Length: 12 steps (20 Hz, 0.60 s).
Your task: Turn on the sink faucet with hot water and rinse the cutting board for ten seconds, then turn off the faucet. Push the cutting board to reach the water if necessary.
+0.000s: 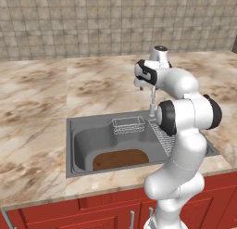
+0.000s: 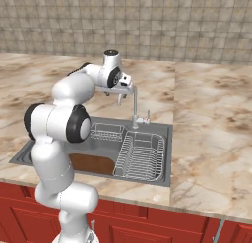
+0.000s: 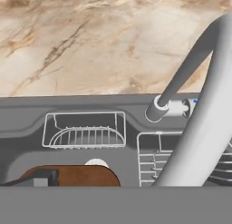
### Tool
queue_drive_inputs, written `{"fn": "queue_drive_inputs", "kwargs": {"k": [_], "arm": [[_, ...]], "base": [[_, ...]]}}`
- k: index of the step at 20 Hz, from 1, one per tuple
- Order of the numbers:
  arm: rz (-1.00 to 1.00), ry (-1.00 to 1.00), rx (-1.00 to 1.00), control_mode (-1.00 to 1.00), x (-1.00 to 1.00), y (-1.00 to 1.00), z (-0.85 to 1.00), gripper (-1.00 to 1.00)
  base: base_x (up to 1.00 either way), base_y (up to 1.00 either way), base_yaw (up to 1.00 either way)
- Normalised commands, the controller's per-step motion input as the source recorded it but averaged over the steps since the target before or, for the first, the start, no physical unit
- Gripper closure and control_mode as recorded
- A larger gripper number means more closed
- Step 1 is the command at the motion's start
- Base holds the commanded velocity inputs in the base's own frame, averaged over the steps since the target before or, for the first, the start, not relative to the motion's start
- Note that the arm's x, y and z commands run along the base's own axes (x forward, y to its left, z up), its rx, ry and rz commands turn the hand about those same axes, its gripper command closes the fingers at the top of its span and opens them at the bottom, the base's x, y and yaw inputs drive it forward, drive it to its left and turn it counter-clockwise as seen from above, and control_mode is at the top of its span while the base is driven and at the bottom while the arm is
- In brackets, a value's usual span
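The silver gooseneck sink faucet (image 2: 134,103) rises at the back rim of the grey sink (image 1: 70,149); its small handle (image 2: 146,120) sits by the base. No water runs from it. The dark-brown cutting board (image 1: 121,159) lies flat on the basin floor at the front. My gripper (image 2: 119,98) hangs beside the top of the spout, high above the basin, and looks open with nothing in it. In the hand view the spout (image 3: 199,128) crosses close on the right, one dark fingertip (image 3: 45,177) shows at lower left, and the cutting board (image 3: 79,175) lies below.
A small wire basket (image 2: 106,131) hangs at the basin's back wall. A wire dish rack (image 2: 141,156) fills the basin's right part. Marble counter (image 1: 37,98) surrounds the sink, with a tiled wall behind and red cabinets below.
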Motion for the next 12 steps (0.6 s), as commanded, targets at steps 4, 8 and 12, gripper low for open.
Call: {"fn": "queue_drive_inputs", "kwargs": {"k": [4, 8, 12], "arm": [[0.0, 0.02, 0.0, -1.0, 0.18, 0.37, -0.05, -1.0], [0.0, 0.02, 0.0, -1.0, 0.17, 0.33, -0.01, -1.0], [0.0, 0.02, 0.0, -1.0, 0.17, 0.36, -0.04, -1.0]], "base": [[0.0, 0.0, 0.0], [0.0, 0.0, 0.0], [0.0, 0.0, 0.0]]}}
